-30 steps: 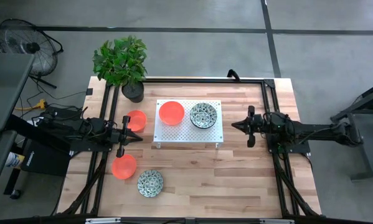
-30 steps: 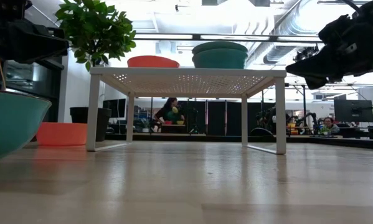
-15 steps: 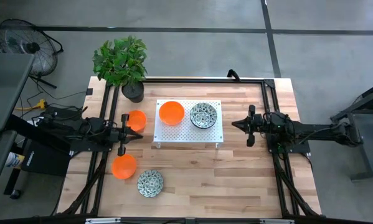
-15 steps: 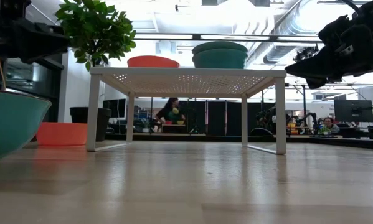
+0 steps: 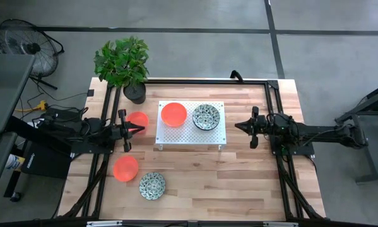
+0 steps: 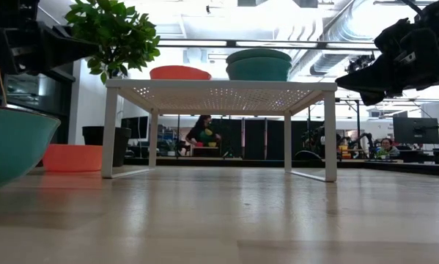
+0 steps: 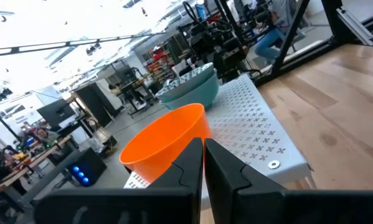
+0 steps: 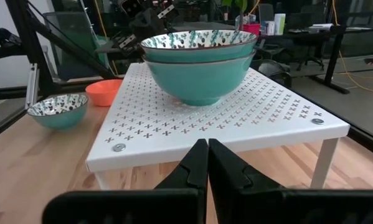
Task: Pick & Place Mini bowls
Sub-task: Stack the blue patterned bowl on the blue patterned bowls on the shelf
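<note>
Left gripper (image 5: 137, 130), jaws together, is hovering left of centre over an orange bowl (image 5: 139, 118); right gripper (image 5: 238, 127), jaws together, is waiting farther right.

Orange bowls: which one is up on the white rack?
The orange bowl beside the stacked speckled bowls on the white rack. The other two sit on the table, by the left gripper.

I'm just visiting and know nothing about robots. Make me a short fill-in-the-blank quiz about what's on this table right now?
1. The white perforated stand carries an orange bowl and a stack of ___ speckled bowls.
2. The speckled bowl on the bare wood lies nearer the ___ arm.
3. The black pot holds a green ___.
4. The right gripper holds ___.

Missing words: two; left; plant; nothing
</note>
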You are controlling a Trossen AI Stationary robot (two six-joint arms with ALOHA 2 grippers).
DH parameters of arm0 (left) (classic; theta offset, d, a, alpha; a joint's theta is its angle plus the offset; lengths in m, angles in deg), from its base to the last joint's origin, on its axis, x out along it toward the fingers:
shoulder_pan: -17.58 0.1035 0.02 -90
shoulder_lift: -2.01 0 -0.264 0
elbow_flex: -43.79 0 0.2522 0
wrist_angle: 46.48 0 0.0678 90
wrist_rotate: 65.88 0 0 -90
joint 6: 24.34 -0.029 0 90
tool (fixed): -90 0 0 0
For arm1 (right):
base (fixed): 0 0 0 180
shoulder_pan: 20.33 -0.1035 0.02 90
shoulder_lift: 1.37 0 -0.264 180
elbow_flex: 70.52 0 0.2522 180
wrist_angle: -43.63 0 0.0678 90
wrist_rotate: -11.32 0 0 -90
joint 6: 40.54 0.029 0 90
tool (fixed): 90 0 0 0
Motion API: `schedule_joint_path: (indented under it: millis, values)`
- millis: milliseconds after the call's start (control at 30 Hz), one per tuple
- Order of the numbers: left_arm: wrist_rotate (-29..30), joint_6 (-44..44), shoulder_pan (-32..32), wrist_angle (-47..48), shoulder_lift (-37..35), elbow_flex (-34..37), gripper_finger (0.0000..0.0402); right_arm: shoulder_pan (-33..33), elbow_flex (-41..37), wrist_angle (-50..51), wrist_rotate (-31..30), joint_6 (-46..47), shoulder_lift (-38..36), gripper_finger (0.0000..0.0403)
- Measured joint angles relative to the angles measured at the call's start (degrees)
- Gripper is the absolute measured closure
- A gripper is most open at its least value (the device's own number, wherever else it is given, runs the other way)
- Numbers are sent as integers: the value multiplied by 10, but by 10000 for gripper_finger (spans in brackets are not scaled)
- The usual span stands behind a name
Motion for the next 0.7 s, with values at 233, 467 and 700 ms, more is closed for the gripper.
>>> schedule_joint_path:
  millis: [233,467,700]
  values:
    - [-1,4,0,1,0,-2,391,0,0,0,0,4,0,403]
    - [-14,37,0,38,4,-29,335,0,0,0,0,4,0,402]
    - [-95,96,0,117,32,-90,267,0,0,0,0,4,0,403]
